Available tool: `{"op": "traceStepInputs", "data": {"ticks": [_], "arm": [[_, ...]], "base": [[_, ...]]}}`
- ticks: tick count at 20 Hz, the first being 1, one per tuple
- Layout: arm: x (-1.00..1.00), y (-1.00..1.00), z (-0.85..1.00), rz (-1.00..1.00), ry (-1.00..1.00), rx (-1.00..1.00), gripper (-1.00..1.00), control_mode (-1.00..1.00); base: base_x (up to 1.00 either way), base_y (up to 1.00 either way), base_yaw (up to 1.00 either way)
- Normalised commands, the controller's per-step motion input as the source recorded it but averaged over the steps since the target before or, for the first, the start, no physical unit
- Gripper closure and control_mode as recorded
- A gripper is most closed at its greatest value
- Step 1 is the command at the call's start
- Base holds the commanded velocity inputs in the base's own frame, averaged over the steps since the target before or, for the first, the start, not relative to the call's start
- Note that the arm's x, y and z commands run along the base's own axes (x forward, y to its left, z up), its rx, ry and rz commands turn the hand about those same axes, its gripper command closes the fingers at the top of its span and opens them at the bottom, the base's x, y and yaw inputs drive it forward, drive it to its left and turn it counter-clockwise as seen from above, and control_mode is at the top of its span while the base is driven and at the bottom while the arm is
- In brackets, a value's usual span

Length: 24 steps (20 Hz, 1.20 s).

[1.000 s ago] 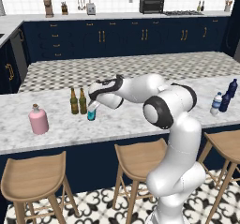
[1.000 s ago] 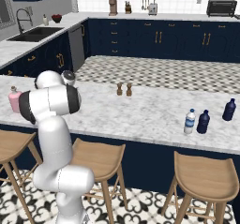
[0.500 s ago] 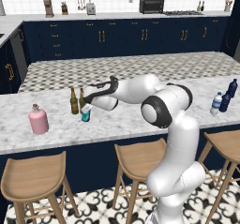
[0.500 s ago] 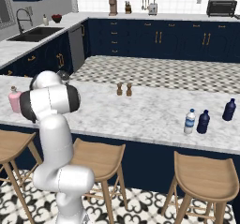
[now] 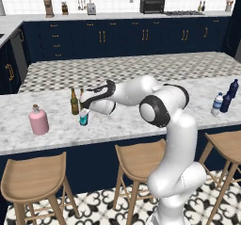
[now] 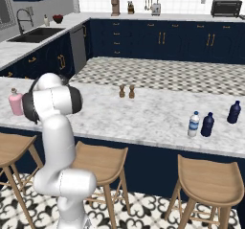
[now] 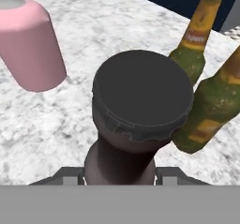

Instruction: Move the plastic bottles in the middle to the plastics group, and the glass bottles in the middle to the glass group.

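The gripper (image 5: 86, 110) is closed around the neck of the small teal bottle (image 5: 84, 119), which is held upright at the marble counter (image 5: 141, 120); whether its base rests on the surface cannot be told. In the hand view, the bottle's dark cap (image 7: 142, 93) is seen from above between the two fingertips (image 7: 68, 175).

Two green beer bottles are found just behind the teal bottle: one (image 5: 74, 101) to its left and the other (image 7: 213, 106) largely hidden by the hand in the left base view. A pink bottle (image 5: 38, 120) stands further left on the counter.

Far to the right, near the counter's end, the small clear water bottle (image 5: 217, 104) is placed just beside a dark blue bottle (image 5: 226, 102), with a second dark blue bottle (image 5: 233, 88) a little behind them.
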Motion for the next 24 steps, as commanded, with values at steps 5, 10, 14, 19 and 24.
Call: {"op": "traceStepInputs", "data": {"ticks": [5,10,14,19,24], "arm": [[0.0,0.05,-0.21,0.0,-0.01,0.0,1.0,-1.0],[0.16,0.1,0.0,0.0,-0.03,-0.01,1.0,-1.0],[0.49,0.1,0.0,0.0,-0.02,-0.01,1.0,-1.0],[0.16,0.02,-0.01,0.0,-0.01,0.0,1.0,-1.0],[0.03,0.02,-0.04,0.0,-0.03,0.0,1.0,-1.0]], "base": [[0.0,0.0,0.0],[0.0,0.0,0.0],[0.0,0.0,0.0],[0.0,0.0,0.0],[0.0,0.0,0.0]]}}
